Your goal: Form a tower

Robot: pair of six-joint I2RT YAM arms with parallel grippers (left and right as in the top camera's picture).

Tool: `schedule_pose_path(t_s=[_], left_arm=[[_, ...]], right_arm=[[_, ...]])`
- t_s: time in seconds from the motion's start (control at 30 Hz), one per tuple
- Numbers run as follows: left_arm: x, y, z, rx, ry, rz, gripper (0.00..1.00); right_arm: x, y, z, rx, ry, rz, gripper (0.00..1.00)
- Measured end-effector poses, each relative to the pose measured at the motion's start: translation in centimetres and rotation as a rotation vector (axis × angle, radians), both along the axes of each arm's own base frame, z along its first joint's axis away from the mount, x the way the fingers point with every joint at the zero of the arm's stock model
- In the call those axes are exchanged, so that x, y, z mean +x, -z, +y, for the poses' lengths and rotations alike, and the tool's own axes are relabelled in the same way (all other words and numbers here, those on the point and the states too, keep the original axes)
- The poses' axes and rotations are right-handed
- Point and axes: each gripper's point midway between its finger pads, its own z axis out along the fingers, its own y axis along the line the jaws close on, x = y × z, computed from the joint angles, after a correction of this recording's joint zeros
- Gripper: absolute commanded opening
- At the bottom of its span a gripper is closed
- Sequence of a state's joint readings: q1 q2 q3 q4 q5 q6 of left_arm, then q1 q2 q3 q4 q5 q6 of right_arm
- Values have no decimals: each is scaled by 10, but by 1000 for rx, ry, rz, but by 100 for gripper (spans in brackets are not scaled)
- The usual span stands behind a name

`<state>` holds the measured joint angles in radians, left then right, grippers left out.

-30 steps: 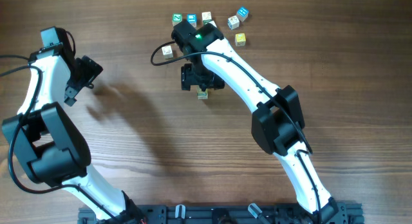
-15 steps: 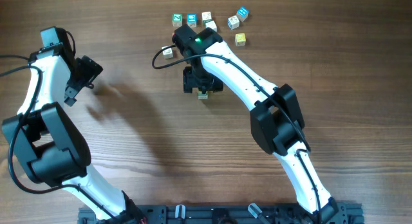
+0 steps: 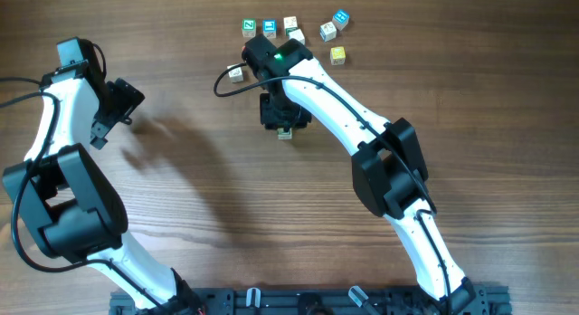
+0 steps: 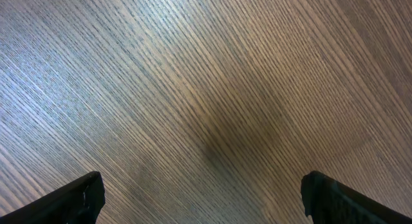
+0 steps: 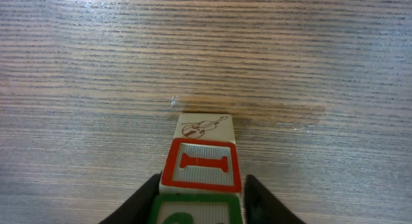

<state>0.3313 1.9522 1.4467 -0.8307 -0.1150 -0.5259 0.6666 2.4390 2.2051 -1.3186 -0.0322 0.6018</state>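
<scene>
The tower (image 5: 203,163) stands on the wooden table, seen down its side in the right wrist view. A cube with a violin drawing (image 5: 202,126) is at the base, a red-framed "I" cube sits above it, and a green-framed cube (image 5: 198,212) is nearest the camera. My right gripper (image 5: 201,201) points down over it, and its black fingers (image 5: 143,199) press against both sides of the green-framed cube. From overhead the right gripper (image 3: 283,114) hides most of the tower (image 3: 284,133). My left gripper (image 4: 206,205) hangs open over bare table, far left (image 3: 122,105).
Single letter cubes lie scattered at the back of the table: a green one (image 3: 249,26), a blue one (image 3: 270,27), white ones (image 3: 290,24), a teal one (image 3: 341,18), a yellow one (image 3: 337,54) and a small one (image 3: 235,72) by the right arm's cable.
The right gripper's jaws have drawn in around the tower's upper cube, and the gripper has shifted slightly. The left arm has not moved.
</scene>
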Motion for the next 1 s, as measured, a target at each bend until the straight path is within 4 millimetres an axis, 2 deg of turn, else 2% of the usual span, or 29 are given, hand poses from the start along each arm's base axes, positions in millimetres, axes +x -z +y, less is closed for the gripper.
schedule_pose_path(t_s=[0.1,0.13,0.2,0.3,0.47,0.77,0.9,1.0], left_arm=[[0,0,0,0,0,0,100],[0,0,0,0,0,0,100],[0,0,0,0,0,0,100],[0,0,0,0,0,0,100],[0,0,0,0,0,0,100],[0,0,0,0,0,0,100],[0,0,0,0,0,0,100],[0,0,0,0,0,0,100]], right_arm=[[0,0,0,0,0,0,31],[0,0,0,0,0,0,33],[0,0,0,0,0,0,54],[1,0,0,1,-2,-3,59],[3,0,2,7,0,-15,54],[4,0,2,8,-40,-19,54],[4,0,2,8,-78,-20,40],[4,0,2,8,-91,-21,39]])
